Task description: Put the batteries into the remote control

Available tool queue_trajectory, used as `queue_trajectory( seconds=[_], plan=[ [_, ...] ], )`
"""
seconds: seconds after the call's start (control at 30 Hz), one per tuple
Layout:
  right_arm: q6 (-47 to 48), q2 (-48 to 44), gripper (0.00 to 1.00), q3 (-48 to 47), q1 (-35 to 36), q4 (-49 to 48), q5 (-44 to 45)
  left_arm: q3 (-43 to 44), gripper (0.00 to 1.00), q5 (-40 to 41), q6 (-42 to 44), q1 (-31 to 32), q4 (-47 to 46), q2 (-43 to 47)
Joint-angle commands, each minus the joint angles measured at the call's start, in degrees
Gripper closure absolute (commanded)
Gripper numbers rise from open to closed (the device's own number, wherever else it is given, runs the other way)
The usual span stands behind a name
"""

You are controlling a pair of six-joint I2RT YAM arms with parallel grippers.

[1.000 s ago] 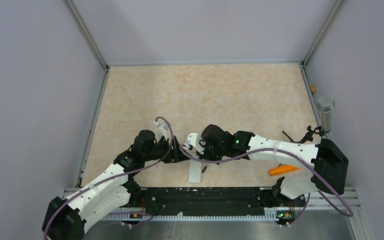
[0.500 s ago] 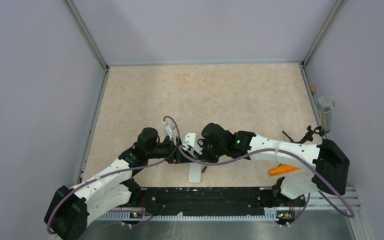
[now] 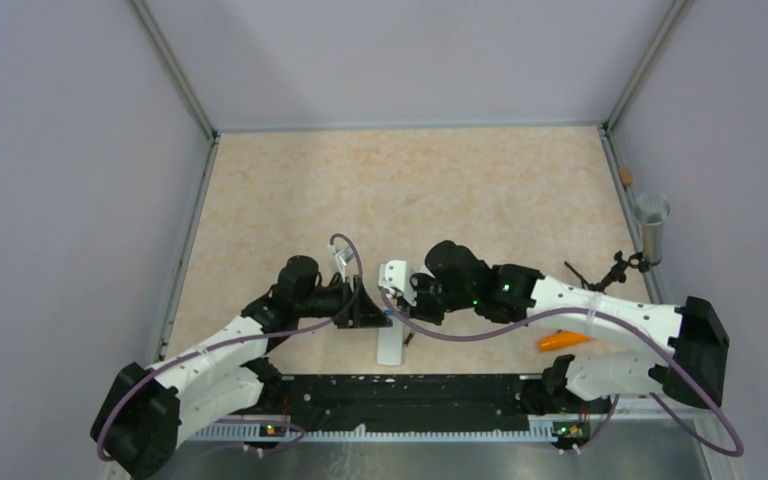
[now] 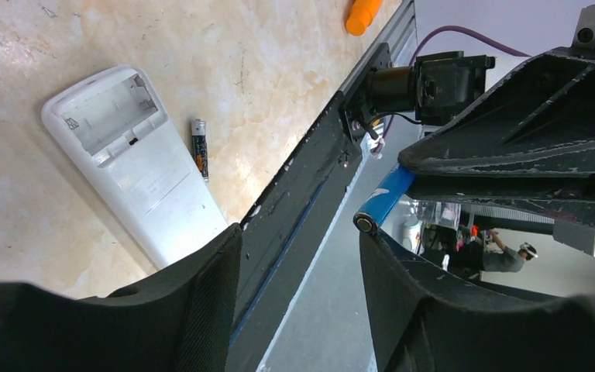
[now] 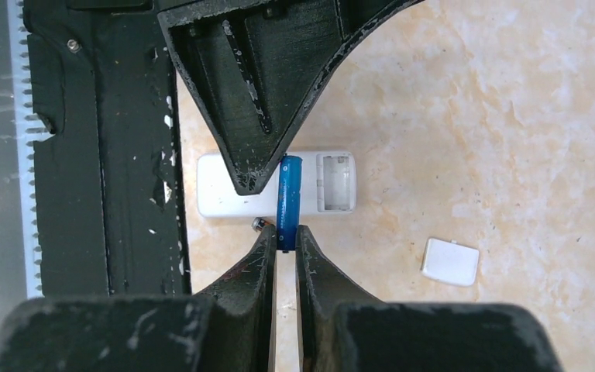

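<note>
The white remote control (image 5: 232,194) lies back up by the black rail, its battery compartment (image 5: 335,182) open and empty; it also shows in the left wrist view (image 4: 135,163) and the top view (image 3: 390,347). The dark battery (image 4: 199,147) lies on the table beside it. My right gripper (image 5: 287,236) is shut on the blue battery (image 5: 288,203) and holds it above the remote. My left gripper (image 4: 298,256) is open, facing the right one. The blue battery's end (image 4: 372,217) is at the tip of one left finger (image 4: 434,310).
A white battery cover (image 5: 450,262) lies on the table beyond the remote. An orange tapered object (image 3: 560,340) lies under the right arm. A metal cup (image 3: 651,225) and a small black item (image 3: 610,268) are at the right edge. The black rail (image 3: 410,390) runs along the near edge.
My left gripper has moved only a little and is still beside the right gripper over the remote. The right arm has shifted a little to the right, still holding the blue battery.
</note>
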State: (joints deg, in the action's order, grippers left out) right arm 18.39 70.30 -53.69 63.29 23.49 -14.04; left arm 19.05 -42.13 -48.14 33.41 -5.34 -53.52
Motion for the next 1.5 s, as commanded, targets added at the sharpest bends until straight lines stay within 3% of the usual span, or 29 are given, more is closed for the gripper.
queue_trajectory(
  seconds=[0.0, 0.3, 0.6, 1.03, 1.47],
  plan=[
    [1.23, -2.80, 1.00, 0.94, -0.02, -4.34, -2.52, -0.29, 0.40, -0.15, -0.43, -0.26, -3.70, 0.22],
    [2.00, -0.05, 1.00, 0.74, -0.03, -2.78, 4.52, 0.56, 0.37, 6.66, 1.66, -1.67, 3.94, 5.30],
    [3.51, 5.74, 1.00, -0.50, -1.66, -1.78, 6.99, 1.81, 0.45, 14.86, 5.04, -2.78, 16.97, 8.63],
    [5.59, 15.70, 1.00, -4.05, -3.61, -1.81, 7.30, 1.94, 0.56, 17.89, 6.03, -2.87, 20.42, 3.13],
    [5.43, 21.28, 1.00, -6.14, -4.43, -3.86, 5.29, 1.20, 0.57, 18.05, 5.85, -2.82, 19.52, 2.27]
  ],
)
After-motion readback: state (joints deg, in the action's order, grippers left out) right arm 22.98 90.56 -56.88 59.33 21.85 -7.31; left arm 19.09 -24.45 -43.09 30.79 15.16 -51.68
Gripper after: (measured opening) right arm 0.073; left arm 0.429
